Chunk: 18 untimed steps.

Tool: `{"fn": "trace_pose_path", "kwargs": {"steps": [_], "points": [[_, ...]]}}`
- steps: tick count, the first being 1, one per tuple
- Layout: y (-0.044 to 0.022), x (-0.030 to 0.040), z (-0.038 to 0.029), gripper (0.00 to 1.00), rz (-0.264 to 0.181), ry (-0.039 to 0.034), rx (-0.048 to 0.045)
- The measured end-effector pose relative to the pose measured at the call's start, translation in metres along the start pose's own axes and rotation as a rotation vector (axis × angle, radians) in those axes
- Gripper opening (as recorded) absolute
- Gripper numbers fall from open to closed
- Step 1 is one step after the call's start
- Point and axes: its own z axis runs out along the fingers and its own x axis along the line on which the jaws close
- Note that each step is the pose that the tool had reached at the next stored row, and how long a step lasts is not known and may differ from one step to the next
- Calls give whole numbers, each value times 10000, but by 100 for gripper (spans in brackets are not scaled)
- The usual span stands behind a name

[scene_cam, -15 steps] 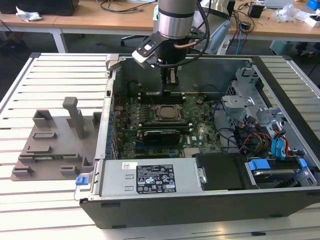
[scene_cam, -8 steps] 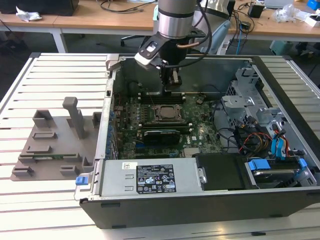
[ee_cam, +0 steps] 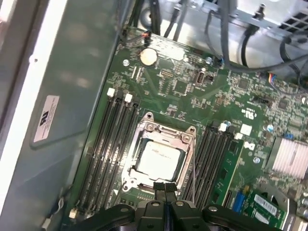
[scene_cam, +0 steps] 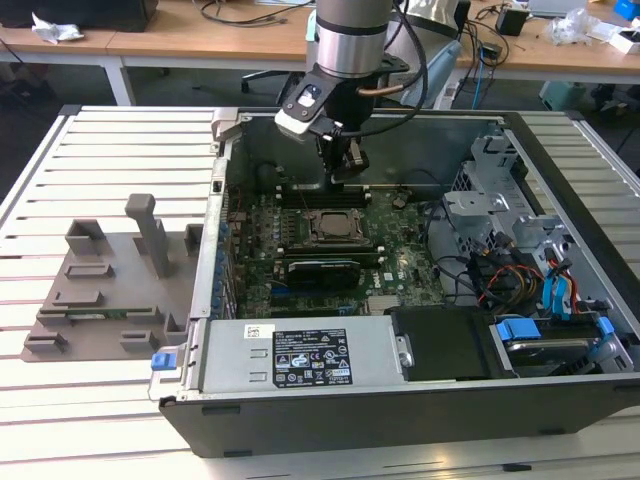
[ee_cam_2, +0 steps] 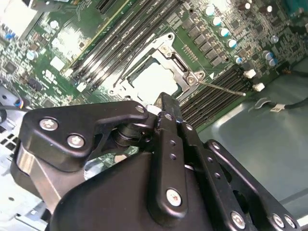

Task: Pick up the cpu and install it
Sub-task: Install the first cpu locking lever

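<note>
Hovering just above the socket frame (scene_cam: 333, 225) on the green motherboard (scene_cam: 400, 262), the gripper (scene_cam: 345, 172) hangs inside the open computer case (scene_cam: 560, 405), its fingers (ee_cam: 164, 188) pressed together with nothing between them, so it is clenched and empty; the cpu (ee_cam: 160, 159) already lies flat inside the socket frame, its pale silver top facing up and its edges squared to the frame, which suggests it has been seated where it belongs; in the second wrist view the cpu (ee_cam_2: 154, 79) sits just beyond the closed fingertips, apart from them, not touched; the frame's metal bracket lies flat around the cpu and its thin lever (ee_cam_2: 222, 88) stands out to one side, presumably left loose; memory slots (ee_cam: 108, 144) run along both sides of the socket frame, leaving the gripper only a narrow approach from above; a long black card (scene_cam: 322, 271) stands just beside the socket frame, toward the case's front wall; the case rests on a slatted tabletop (scene_cam: 110, 160), with a grey parts holder (scene_cam: 105, 285) well apart from the socket frame.
</note>
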Motion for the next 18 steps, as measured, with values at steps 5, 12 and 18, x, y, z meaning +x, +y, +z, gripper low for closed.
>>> {"fn": "trace_pose_path", "kwargs": {"steps": [5, 12, 18], "points": [[0, 0, 0, 11, -994, -27, -54], [0, 0, 0, 11, -2475, -67, -133], [0, 0, 0, 11, -3373, -91, -181]]}}
